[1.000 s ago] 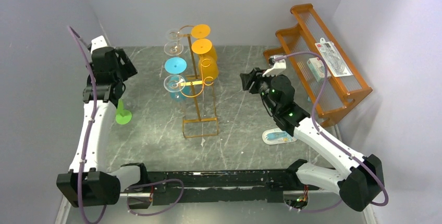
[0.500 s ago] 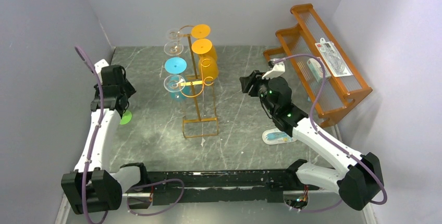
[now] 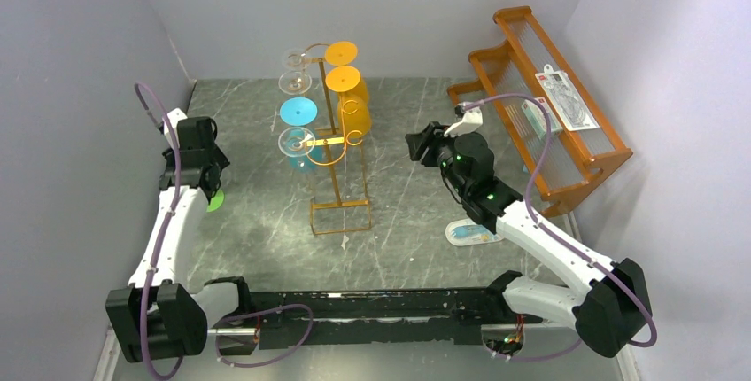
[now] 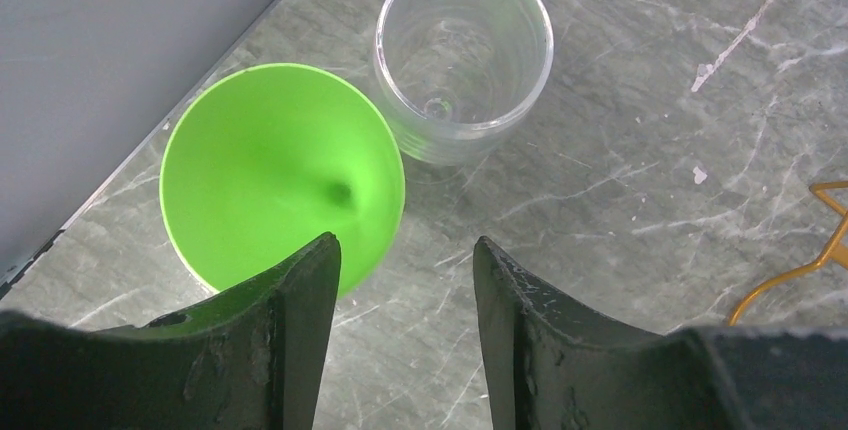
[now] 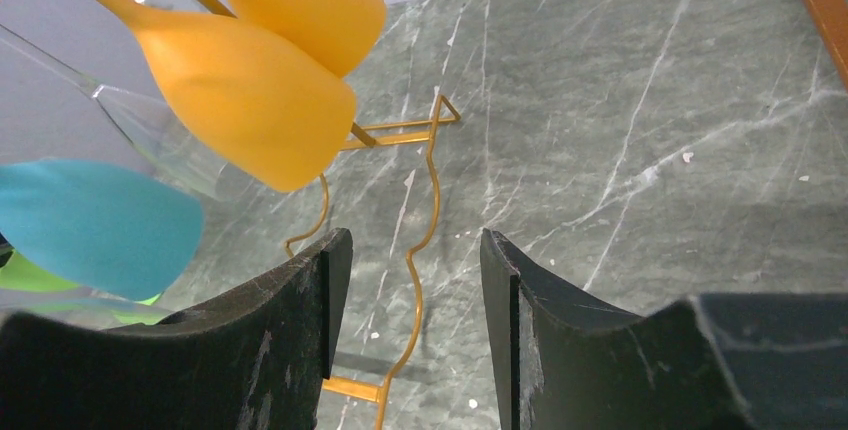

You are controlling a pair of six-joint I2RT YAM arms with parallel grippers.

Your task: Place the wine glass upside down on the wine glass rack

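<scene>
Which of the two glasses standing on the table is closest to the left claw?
The green wine glass, just ahead of the left gripper; the clear wine glass stands beside it, farther off.

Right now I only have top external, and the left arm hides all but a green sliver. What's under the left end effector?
Observer: A green wine glass, upright; left wrist looks down into its bowl.
Operator: Anything next to it?
Observer: A clear glass, also mouth up, right beside it; contact unclear.
Operator: End effector gripping?
Observer: No. The left end effector is open above the green rim, with bare table between its fingers.
</scene>
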